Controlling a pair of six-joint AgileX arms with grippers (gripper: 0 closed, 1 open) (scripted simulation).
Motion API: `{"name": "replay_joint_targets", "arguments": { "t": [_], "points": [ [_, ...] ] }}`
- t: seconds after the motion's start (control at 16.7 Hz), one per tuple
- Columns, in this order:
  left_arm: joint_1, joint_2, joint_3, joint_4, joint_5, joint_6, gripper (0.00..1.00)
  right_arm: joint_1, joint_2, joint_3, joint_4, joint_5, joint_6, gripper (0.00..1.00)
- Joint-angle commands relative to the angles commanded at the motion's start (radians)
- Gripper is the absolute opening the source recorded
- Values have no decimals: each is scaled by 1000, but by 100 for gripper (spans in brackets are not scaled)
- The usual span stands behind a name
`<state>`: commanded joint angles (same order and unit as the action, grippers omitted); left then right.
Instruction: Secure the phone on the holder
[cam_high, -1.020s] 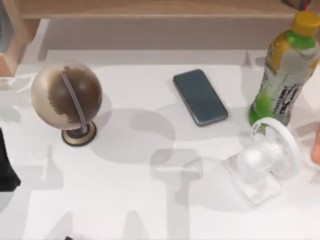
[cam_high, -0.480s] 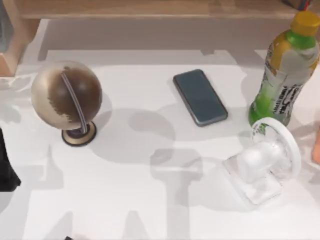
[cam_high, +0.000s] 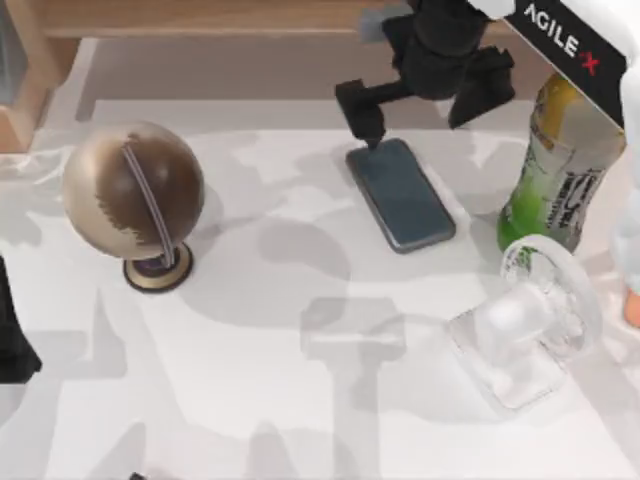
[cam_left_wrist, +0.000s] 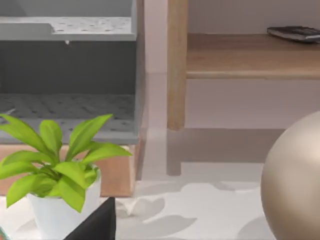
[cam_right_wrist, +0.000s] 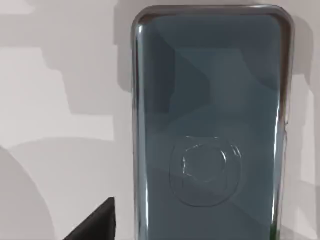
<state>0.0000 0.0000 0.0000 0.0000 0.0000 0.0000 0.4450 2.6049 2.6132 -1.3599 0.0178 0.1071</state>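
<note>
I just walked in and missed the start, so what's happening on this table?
The right arm has come in from the top right, its pincer open over the far end of the phone. The phone lies flat on the table, not yet gripped. The white holder stands near the right edge, beside a bottle. The left arm is parked at the left edge.

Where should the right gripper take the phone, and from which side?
Across the long edges, from above. The phone lies flat on the table, screen up, so only its thin rounded side edges offer purchase. The right gripper hangs over its far end, fingers spread wider than the phone. Probably grip near that end, since the bottle crowds the near one.
</note>
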Motion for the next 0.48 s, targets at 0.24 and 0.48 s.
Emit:
{"name": "replay_joint_targets", "arguments": {
  "t": [0.24, 0.48],
  "points": [
    [0, 0, 0, 0, 0, 0, 100, 14, 52, 4, -44, 2, 12, 100],
    [0, 0, 0, 0, 0, 0, 100, 9, 58, 2, -42, 2, 11, 100]
  ]
}}
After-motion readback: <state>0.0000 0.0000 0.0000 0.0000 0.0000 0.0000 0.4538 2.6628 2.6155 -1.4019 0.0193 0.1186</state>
